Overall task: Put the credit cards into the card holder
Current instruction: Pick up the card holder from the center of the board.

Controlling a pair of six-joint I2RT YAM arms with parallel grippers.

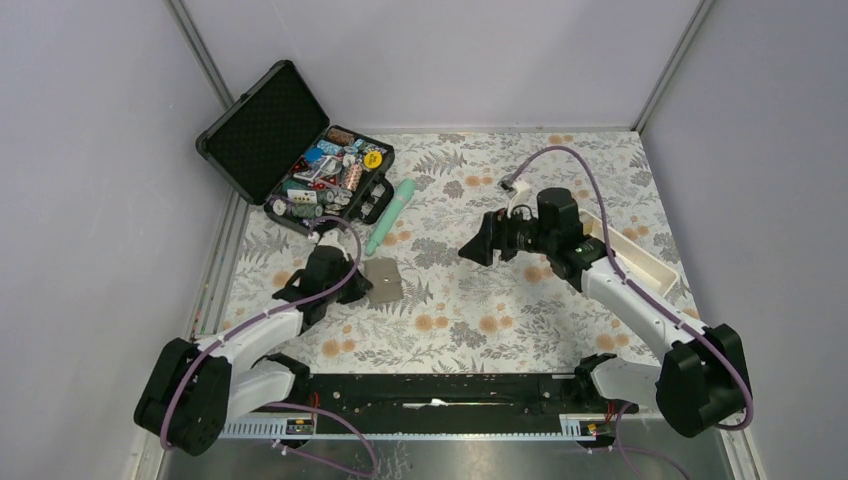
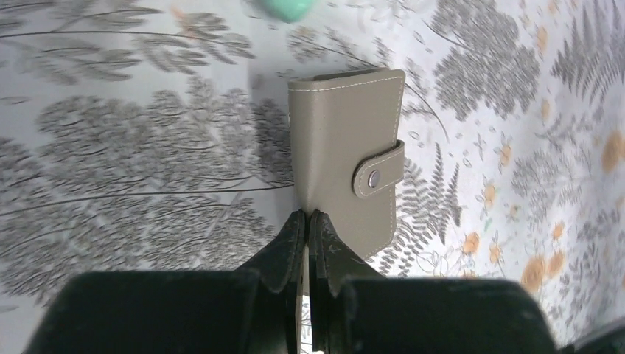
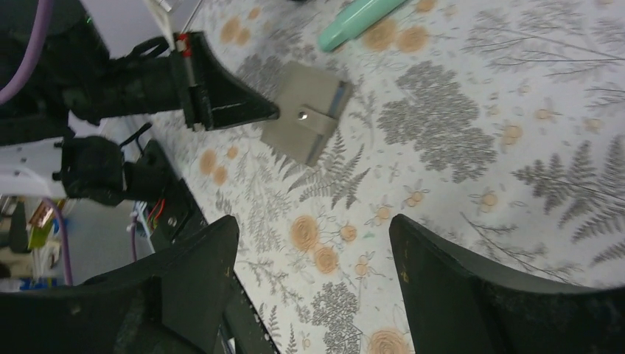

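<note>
The grey-brown card holder [image 1: 384,281] lies folded shut on the floral cloth, its snap strap [image 2: 376,175] fastened. My left gripper [image 1: 363,286] is shut on the holder's near left edge; in the left wrist view [image 2: 308,216] a thin strip of the holder [image 2: 343,140] shows between the closed fingers. My right gripper [image 1: 476,246] is open and empty, raised above the cloth to the right of the holder. The right wrist view [image 3: 313,225] shows the holder [image 3: 306,110] and the left gripper [image 3: 221,96] ahead of it. I cannot make out any credit cards.
An open black hard case [image 1: 300,150] full of small items stands at the back left. A mint-green tube [image 1: 390,215] lies between the case and the holder. A white oblong tray [image 1: 632,252] sits at the right, under my right arm.
</note>
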